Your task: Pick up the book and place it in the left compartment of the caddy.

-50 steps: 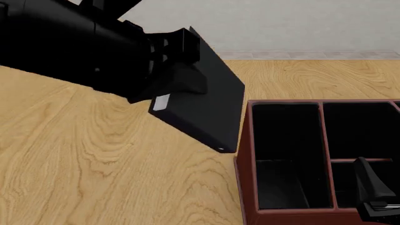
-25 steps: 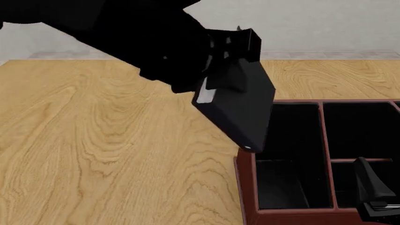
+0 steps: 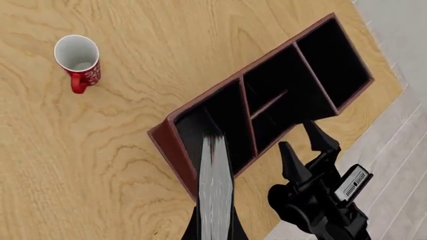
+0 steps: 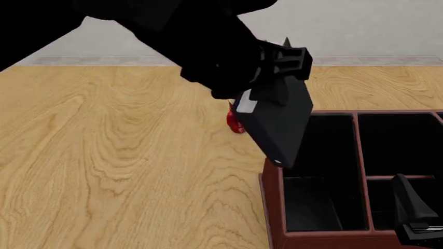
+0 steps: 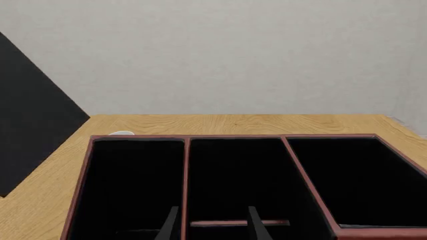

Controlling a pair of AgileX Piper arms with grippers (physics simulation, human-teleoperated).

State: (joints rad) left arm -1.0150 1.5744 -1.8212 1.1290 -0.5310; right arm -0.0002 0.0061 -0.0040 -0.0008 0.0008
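Nearest the camera, the right gripper point(image 4: 414, 210) hangs with jaws parted over one reddish-brown wooden caddy point(image 4: 274, 205) with thin dividers. Above its black-lined left compartment point(image 4: 322, 171), the left gripper point(image 4: 273, 78) clamps one flat matte-black book point(image 4: 280, 122), tilted. Beyond stands one glossy red mug point(image 3: 79, 61) on the wood-grain table point(image 4: 124, 155).

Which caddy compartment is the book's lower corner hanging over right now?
The left compartment, the long undivided section along the caddy's left outer wall. The book hangs tilted over its edge; the crossbar-split middle section lies farther right.
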